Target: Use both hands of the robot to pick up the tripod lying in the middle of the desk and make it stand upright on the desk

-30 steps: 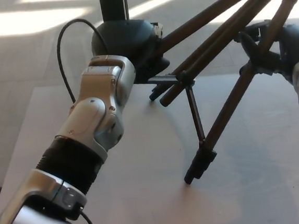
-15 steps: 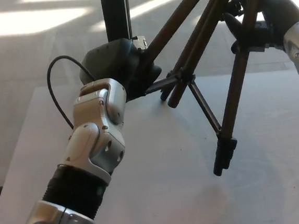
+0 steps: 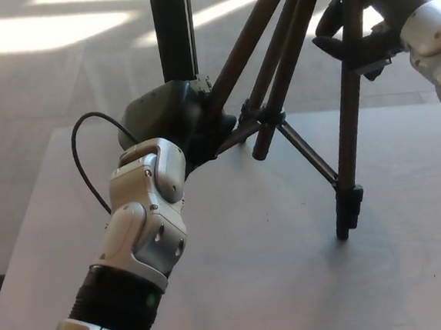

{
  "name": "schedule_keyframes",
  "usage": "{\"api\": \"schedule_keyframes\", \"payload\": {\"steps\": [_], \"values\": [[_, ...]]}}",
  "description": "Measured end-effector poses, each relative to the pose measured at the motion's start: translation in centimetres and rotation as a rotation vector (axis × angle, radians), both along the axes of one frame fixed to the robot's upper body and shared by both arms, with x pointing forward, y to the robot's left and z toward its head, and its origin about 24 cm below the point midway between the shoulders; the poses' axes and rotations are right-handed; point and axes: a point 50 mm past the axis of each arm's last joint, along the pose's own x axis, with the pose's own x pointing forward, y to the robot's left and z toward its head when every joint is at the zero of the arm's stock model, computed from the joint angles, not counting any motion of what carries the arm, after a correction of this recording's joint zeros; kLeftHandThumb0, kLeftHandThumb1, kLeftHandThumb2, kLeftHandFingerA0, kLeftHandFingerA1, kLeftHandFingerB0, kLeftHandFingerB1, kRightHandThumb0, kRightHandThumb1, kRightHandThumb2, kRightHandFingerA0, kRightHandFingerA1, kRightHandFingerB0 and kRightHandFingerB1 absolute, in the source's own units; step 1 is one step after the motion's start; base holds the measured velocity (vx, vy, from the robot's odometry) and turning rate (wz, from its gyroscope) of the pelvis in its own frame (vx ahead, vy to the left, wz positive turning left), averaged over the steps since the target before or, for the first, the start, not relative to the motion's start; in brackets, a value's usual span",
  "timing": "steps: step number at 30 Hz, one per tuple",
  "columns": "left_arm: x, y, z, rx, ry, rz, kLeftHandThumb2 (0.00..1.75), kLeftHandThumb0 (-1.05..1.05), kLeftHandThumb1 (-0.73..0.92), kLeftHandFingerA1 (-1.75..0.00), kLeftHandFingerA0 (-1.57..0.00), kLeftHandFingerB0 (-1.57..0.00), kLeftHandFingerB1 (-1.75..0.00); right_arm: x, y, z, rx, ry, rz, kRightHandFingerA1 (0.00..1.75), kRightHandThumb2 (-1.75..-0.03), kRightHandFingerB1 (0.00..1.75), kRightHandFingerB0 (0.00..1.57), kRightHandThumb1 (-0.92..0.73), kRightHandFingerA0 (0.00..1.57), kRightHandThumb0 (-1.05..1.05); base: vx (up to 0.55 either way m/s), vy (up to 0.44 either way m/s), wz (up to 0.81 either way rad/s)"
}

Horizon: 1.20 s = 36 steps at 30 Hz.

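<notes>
The tripod [image 3: 291,89] is raised over the pale bench [image 3: 253,270], its legs spread, with the right-side leg nearly vertical and its black foot [image 3: 347,214] touching or just above the surface, though the shadow makes contact hard to judge. The left hand [image 3: 172,119] is closed around the lower end of one slanting leg near the bench's far edge, a black cable [image 3: 85,157] looping beside its silver wrist. The right hand [image 3: 363,25] grips the upright leg high up, fingers wrapped around it.
</notes>
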Motion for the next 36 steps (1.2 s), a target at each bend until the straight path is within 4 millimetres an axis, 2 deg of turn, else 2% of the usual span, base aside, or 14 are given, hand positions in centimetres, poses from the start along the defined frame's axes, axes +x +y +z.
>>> {"api": "schedule_keyframes", "payload": {"steps": [2,3,4,5,7,9,10,11,14,20,24,27,33,36], "values": [[-0.1,-0.1,-0.3,-0.011,0.004,0.001,0.87,-0.16,0.61,-1.68,-0.88,-0.78,-1.16,0.0,0.1,0.0,-0.03,-0.002,-0.001,1.75,-0.9,1.49,0.78,-0.59,0.96,-0.35,0.0,0.0,0.0],[-0.2,-0.1,-0.5,-0.015,0.008,0.001,0.81,-0.2,0.64,-1.35,-0.92,-0.7,-0.72,0.0,0.2,0.1,-0.045,-0.004,0.0,1.74,-0.89,1.47,0.79,-0.57,0.98,-0.36,0.0,0.0,0.0],[-0.3,-0.1,-0.6,-0.02,0.012,0.002,0.81,-0.2,0.64,-1.41,-0.9,-0.75,-0.74,0.0,0.3,0.1,-0.061,-0.007,0.0,1.75,-0.9,1.51,0.77,-0.59,0.98,-0.36,0.0,0.0,0.0],[-0.4,-0.1,-0.8,-0.024,0.015,0.004,0.85,-0.17,0.64,-1.69,-0.87,-0.71,-1.45,0.0,0.4,0.2,-0.082,-0.01,0.001,1.73,-0.95,1.37,0.74,-0.56,1.13,-0.31,0.0,0.0,0.0],[-0.5,0.0,-1.1,-0.031,0.02,0.007,0.88,-0.16,0.63,-1.74,-0.85,-0.73,-1.53,0.0,0.7,0.2,-0.114,-0.016,0.003,1.38,-1.06,1.22,1.0,-0.48,1.25,-0.4,0.0,0.0,0.0],[-0.6,0.1,-1.2,-0.039,0.02,0.01,0.82,-0.19,0.64,-1.75,-0.84,-0.67,-1.62,0.0,0.8,0.3,-0.144,-0.022,0.004,1.75,-0.94,1.48,0.8,-0.57,0.98,-0.34,0.0,0.0,0.0],[-0.7,0.1,-1.3,-0.045,0.02,0.013,0.74,-0.21,0.67,-1.75,-0.83,-0.69,-1.54,0.0,0.9,0.3,-0.169,-0.028,0.005,1.36,-1.06,1.21,1.0,-0.5,1.23,-0.39,0.0,0.0,0.0],[-0.8,0.2,-1.4,-0.049,0.02,0.014,0.69,-0.27,0.66,-1.35,-0.82,-0.71,-0.85,-0.1,1.0,0.4,-0.183,-0.032,0.007,1.75,-0.83,1.6,0.72,-0.55,0.95,-0.34,0.0,0.0,0.0],[-1.2,0.3,-2.0,-0.059,0.029,0.016,0.66,-0.26,0.65,-1.36,-0.87,-0.69,-0.65,-0.2,1.4,0.5,-0.234,-0.051,0.018,1.75,-0.83,1.61,0.72,-0.55,0.94,-0.31,0.0,0.0,0.0],[-2.0,0.4,-3.1,-0.075,0.047,0.019,0.71,-0.16,0.65,-1.23,-0.86,-0.62,-0.57,-0.6,2.5,0.7,-0.33,-0.097,0.055,1.75,-0.94,1.5,0.72,-0.46,0.91,-0.27,0.0,0.0,0.0],[-2.5,0.6,-3.7,-0.084,0.057,0.023,0.71,-0.15,0.63,-1.68,-0.89,-0.76,-0.99,-0.9,3.3,0.9,-0.385,-0.131,0.084,1.73,-0.87,1.47,0.73,-0.57,0.9,-0.3,0.0,0.0,0.0],[-2.9,0.8,-4.2,-0.091,0.066,0.027,0.73,-0.21,0.63,-1.24,-0.8,-0.68,-0.75,-1.2,3.9,0.9,-0.421,-0.153,0.107,1.75,-0.97,1.55,0.7,-0.52,0.88,-0.29,0.0,0.0,0.0],[-3.7,1.1,-4.6,-0.113,0.043,0.042,0.71,-0.23,0.67,-1.03,-0.76,-0.65,-0.65,-1.9,4.5,1.2,-0.462,-0.203,0.137,1.75,-0.83,1.55,0.72,-0.63,0.91,-0.33,0.0,0.0,0.0],[-4.0,1.2,-4.7,-0.116,0.036,0.045,0.74,-0.23,0.64,-1.29,-0.83,-0.68,-0.65,-2.2,4.7,1.2,-0.477,-0.23,0.145,1.75,-0.88,1.54,0.66,-0.59,0.87,-0.27,0.0,0.0,0.0]]}}
